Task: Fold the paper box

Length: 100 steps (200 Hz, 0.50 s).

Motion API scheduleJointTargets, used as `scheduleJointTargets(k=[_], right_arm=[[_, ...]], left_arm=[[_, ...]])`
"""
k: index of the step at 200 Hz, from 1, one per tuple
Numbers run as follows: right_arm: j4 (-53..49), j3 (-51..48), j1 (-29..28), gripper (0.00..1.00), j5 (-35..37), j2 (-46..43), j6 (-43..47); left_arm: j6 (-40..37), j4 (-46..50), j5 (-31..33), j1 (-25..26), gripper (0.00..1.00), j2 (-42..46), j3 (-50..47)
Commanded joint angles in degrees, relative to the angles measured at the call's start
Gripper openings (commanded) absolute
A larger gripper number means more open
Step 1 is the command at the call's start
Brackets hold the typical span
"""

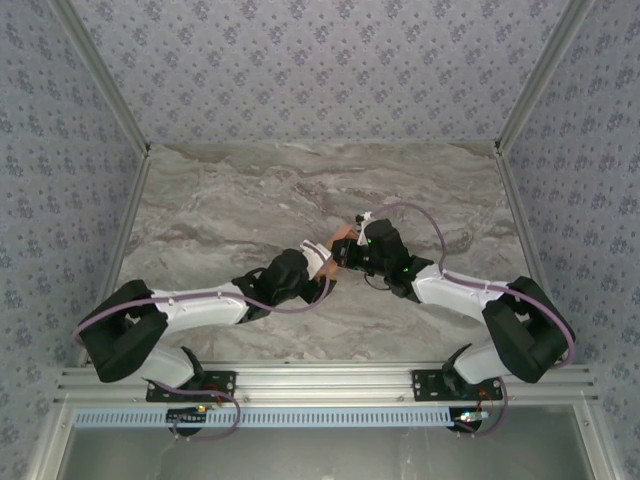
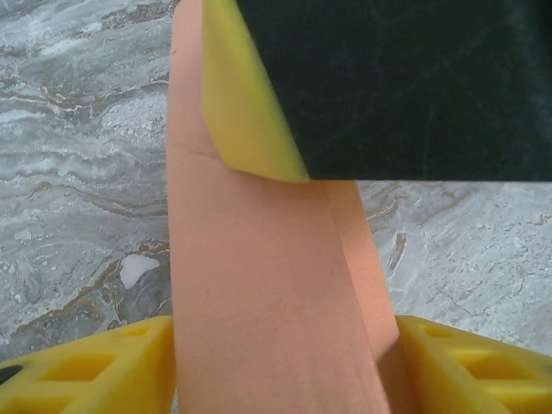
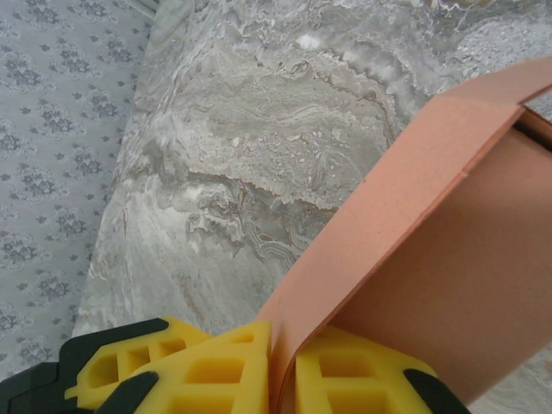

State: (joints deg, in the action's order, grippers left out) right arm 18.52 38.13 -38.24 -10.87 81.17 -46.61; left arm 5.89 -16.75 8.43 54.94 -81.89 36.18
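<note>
The paper box is salmon-orange card held above mid-table where both arms meet. In the left wrist view it runs up as a long folded body between my yellow fingers, which press against its two sides; my left gripper is closing on it. A yellow-and-black finger of the other arm lies on its upper end. My right gripper is shut on a thin card flap, and the box opens out to the right with a creased panel. From above, the left gripper and right gripper nearly touch.
The grey marble table stretches bare to the back and sides. Patterned walls enclose it on three sides. An aluminium rail carrying the arm bases runs along the near edge.
</note>
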Motion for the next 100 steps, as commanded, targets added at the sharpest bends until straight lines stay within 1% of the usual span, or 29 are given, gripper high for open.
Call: scheduleJointTargets(k=[1, 55, 83, 100], right_arm=[[-5.3, 0.2, 0.0, 0.18, 2.4, 0.9, 2.2], [-12.2, 3.5, 0.1, 0.37, 4.4, -5.0, 6.2], [-16.6, 4.8, 0.3, 0.44, 6.8, -8.2, 9.2], [-18.6, 5.2, 0.7, 0.47, 6.9, -9.7, 11.0]], left_arm=[[-0.6, -2.0, 1.0, 0.4, 0.60, 0.2, -0.2], [-1.0, -2.1, 1.7, -0.2, 0.52, 1.5, -1.9], [-1.3, -2.3, 0.8, -1.3, 0.48, 2.9, -2.7], [-1.3, -2.3, -0.7, -2.4, 0.45, 3.9, -3.1]])
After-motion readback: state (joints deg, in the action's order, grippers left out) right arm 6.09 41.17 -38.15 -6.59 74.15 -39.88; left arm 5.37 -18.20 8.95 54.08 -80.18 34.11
